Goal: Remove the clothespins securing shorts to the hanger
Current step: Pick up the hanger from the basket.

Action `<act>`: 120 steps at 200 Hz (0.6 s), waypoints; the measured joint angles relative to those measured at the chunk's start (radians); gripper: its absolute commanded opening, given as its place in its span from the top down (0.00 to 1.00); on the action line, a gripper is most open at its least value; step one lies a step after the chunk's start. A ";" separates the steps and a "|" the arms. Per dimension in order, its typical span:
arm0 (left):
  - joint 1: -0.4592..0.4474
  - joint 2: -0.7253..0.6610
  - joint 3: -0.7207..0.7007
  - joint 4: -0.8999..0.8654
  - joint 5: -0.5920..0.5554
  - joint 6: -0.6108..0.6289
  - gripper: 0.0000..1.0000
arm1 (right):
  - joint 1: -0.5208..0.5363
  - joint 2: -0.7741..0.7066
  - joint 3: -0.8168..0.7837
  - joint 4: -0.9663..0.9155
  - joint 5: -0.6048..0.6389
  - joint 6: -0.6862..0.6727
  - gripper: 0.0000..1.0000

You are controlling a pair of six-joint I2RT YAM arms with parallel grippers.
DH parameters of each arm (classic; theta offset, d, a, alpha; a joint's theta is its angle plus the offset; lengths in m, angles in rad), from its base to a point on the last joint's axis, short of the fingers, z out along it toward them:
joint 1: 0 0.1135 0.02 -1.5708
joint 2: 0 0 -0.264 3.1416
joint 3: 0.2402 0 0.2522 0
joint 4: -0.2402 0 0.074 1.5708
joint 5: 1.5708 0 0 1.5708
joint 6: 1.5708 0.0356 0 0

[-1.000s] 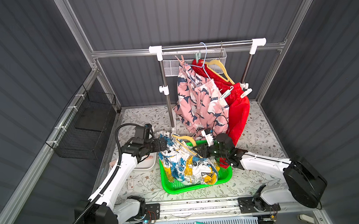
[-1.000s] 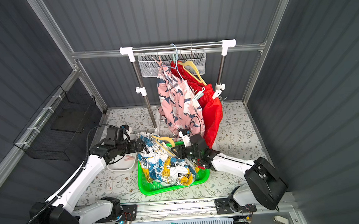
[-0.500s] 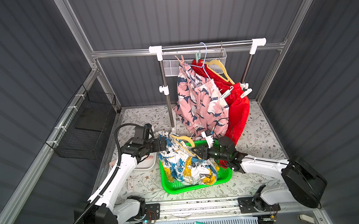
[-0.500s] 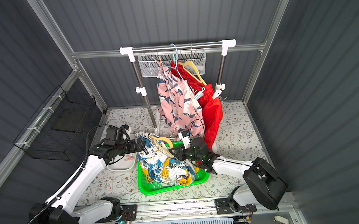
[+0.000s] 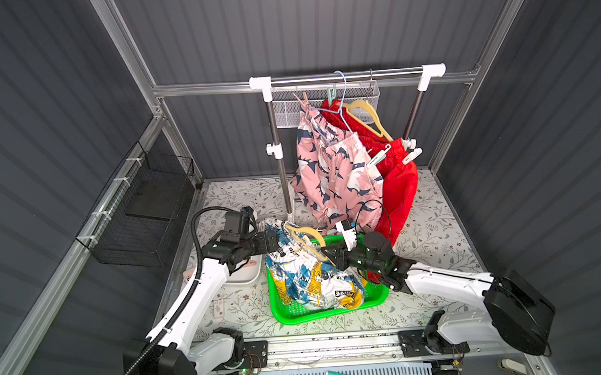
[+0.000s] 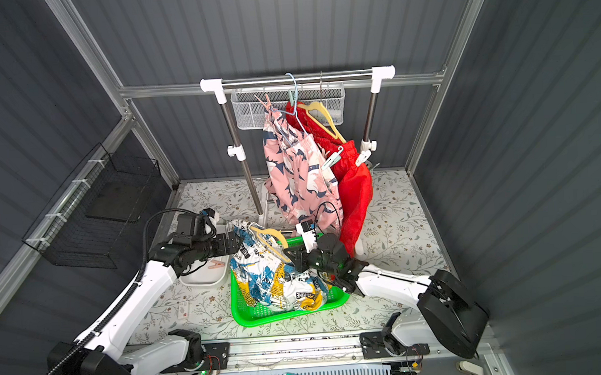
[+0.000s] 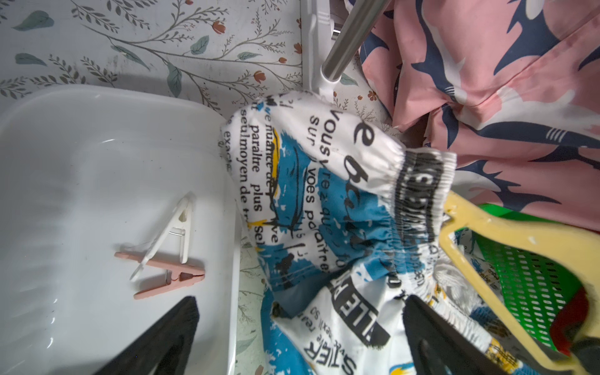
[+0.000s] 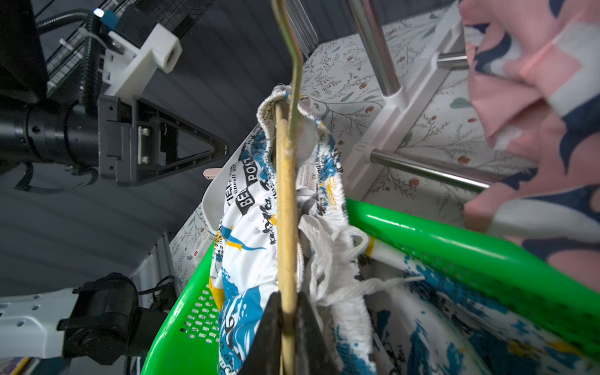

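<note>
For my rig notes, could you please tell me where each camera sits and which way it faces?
Top views: high in front, facing down at the rail; both arms show.
Left wrist: on the left arm, facing the white tray and printed shorts; the open left gripper shows.
Right wrist: on the right arm, facing the yellow hanger, right gripper shut on it.
Shared: all show the printed shorts.
</note>
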 measured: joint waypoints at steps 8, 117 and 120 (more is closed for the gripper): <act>0.000 -0.010 0.000 0.000 -0.006 -0.001 0.00 | 0.011 -0.016 0.008 -0.011 0.014 -0.017 0.95; -0.001 -0.117 0.127 -0.044 -0.018 0.013 0.04 | 0.095 -0.222 0.078 -0.248 0.156 -0.259 1.00; -0.001 -0.119 0.129 -0.044 -0.015 0.017 0.04 | 0.097 -0.227 0.082 -0.255 0.158 -0.266 1.00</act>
